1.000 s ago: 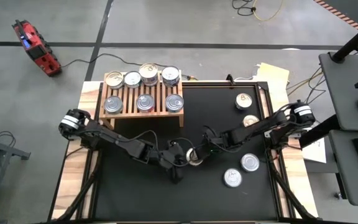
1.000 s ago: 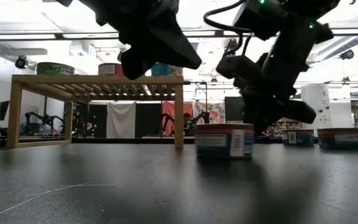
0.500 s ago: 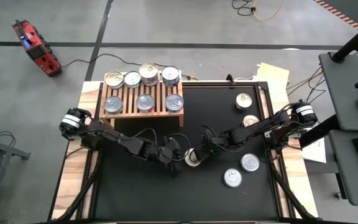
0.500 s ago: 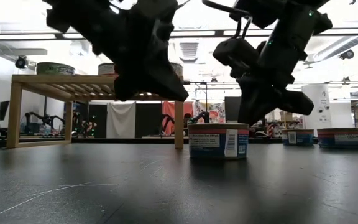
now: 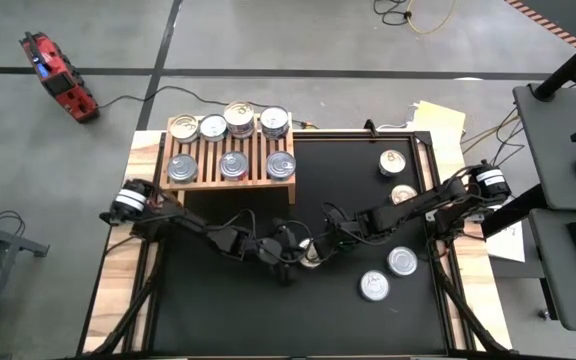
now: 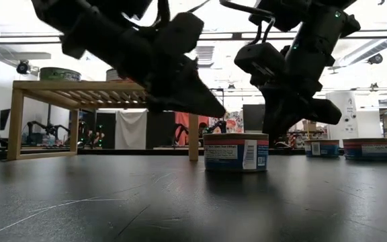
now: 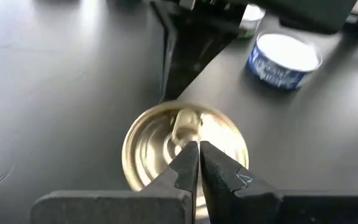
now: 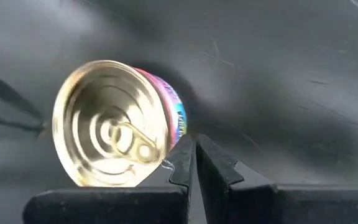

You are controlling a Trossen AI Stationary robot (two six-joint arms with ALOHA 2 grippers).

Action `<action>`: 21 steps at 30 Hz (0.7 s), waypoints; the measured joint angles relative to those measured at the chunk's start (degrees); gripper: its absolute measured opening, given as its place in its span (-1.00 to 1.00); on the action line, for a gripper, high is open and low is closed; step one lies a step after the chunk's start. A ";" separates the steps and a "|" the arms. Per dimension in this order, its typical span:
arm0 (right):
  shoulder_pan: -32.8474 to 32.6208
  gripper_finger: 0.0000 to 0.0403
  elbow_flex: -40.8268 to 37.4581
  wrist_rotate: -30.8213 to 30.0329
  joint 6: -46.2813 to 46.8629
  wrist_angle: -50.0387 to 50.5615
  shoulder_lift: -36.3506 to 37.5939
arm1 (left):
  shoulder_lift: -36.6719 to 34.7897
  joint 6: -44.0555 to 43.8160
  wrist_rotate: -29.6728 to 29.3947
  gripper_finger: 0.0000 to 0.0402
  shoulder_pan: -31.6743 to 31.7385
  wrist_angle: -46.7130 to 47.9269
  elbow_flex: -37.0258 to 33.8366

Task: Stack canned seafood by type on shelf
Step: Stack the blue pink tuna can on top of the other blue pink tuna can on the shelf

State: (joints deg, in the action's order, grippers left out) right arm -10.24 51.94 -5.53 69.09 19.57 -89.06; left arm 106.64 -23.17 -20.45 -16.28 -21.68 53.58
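A gold-lidded can [image 6: 236, 151] is seen upright, lid upward, flanked by the pressed-together left gripper [image 7: 198, 163] and right gripper [image 8: 192, 155].

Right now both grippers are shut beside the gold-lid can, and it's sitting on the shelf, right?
No, not on the shelf. The high view shows the can on the black mat, between the shut left gripper and right gripper.
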 joint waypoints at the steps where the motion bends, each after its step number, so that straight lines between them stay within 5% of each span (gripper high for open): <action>1: 0.00 -0.94 -0.04 -0.01 -0.06 0.19 0.00 | 0.76 -0.07 -0.02 -1.00 0.01 -1.83 0.00; 21: 0.13 -0.94 -0.09 6.72 6.85 1.17 1.38 | 4.12 -9.77 0.00 -1.00 -0.33 -2.10 -0.04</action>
State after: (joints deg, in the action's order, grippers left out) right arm -10.11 51.86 1.19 75.94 20.74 -87.67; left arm 110.76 -32.94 -20.45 -16.61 -23.78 53.54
